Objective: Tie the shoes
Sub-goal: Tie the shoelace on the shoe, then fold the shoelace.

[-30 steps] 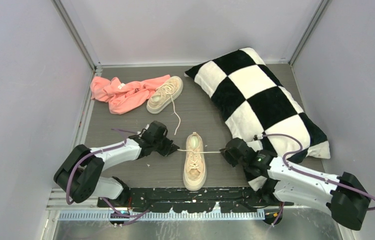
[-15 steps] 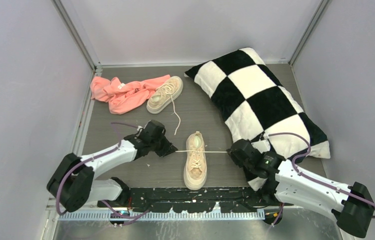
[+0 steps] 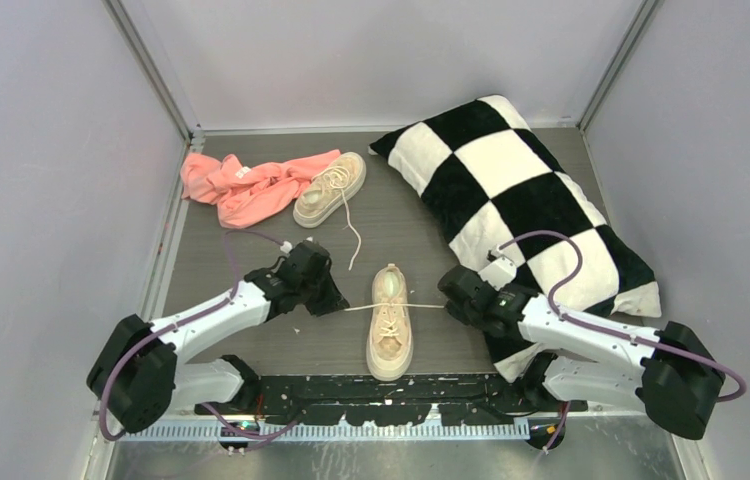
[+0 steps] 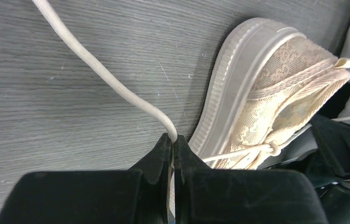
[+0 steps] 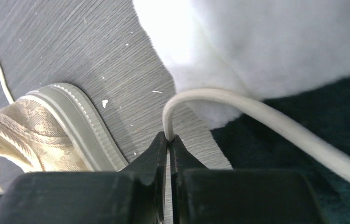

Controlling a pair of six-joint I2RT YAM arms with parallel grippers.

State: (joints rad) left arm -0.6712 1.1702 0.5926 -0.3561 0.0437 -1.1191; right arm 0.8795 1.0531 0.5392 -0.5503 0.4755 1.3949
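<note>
near shoe (image 3: 389, 325) — laces (image 4: 103, 74) stretched sideways, pinched in left fingers (image 4: 157, 161), right fingers (image 5: 158, 151)

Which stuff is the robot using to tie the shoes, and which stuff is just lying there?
For the job: near shoe, its lace ends pinched by the left end effector and right end effector; far shoe, not yet tied.
Just lying about: pink cloth; checkered pillow.
</note>
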